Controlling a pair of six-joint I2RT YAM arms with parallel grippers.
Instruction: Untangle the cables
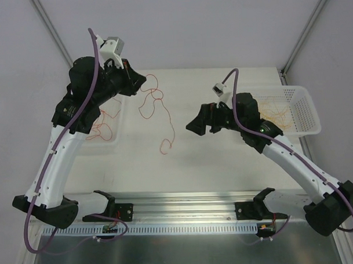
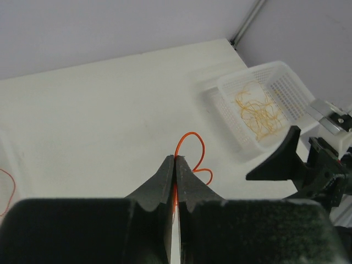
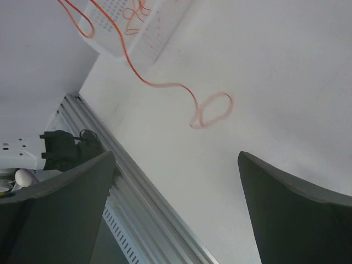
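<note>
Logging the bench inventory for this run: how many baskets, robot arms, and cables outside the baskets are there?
White perforated plastic baskets: 2
Black-and-white robot arms: 2
Thin red-orange cable outside the baskets, pinched in the left gripper: 1, seemingly a single strand
Total: 5
</note>
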